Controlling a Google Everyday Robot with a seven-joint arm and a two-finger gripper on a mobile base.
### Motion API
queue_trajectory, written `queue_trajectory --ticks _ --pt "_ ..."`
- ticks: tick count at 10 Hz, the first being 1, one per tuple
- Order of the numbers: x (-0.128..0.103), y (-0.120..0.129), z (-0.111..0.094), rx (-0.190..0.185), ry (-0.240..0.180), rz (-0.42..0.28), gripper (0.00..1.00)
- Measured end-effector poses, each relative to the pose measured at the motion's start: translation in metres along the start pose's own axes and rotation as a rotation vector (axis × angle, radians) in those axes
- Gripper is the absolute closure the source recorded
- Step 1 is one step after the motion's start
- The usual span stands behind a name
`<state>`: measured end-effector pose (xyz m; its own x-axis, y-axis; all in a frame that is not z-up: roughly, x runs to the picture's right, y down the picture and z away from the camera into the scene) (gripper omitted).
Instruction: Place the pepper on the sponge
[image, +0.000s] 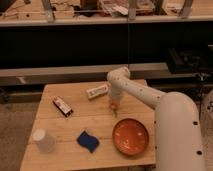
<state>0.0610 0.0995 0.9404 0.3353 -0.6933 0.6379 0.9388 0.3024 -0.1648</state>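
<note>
My white arm reaches from the lower right to the table's middle, and the gripper (115, 107) points down there, just above the tabletop. A small orange pepper (115, 106) with a dark, greenish tip shows at the gripper's end, hanging downward. The dark-blue sponge (88, 141) with wavy edges lies flat near the table's front, to the lower left of the gripper and well apart from it.
A round orange plate (130, 136) sits at the front right, right of the sponge. A black-and-red packet (62, 106) lies at the left, a white box (97, 91) near the back, a white cup (44, 141) at the front left. The wooden table (55, 125) has edges all around.
</note>
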Motion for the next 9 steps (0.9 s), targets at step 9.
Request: queue_trajectory --ticks 9 --pt "-0.022 -0.017 -0.027 0.000 0.002 -0.027 1.00"
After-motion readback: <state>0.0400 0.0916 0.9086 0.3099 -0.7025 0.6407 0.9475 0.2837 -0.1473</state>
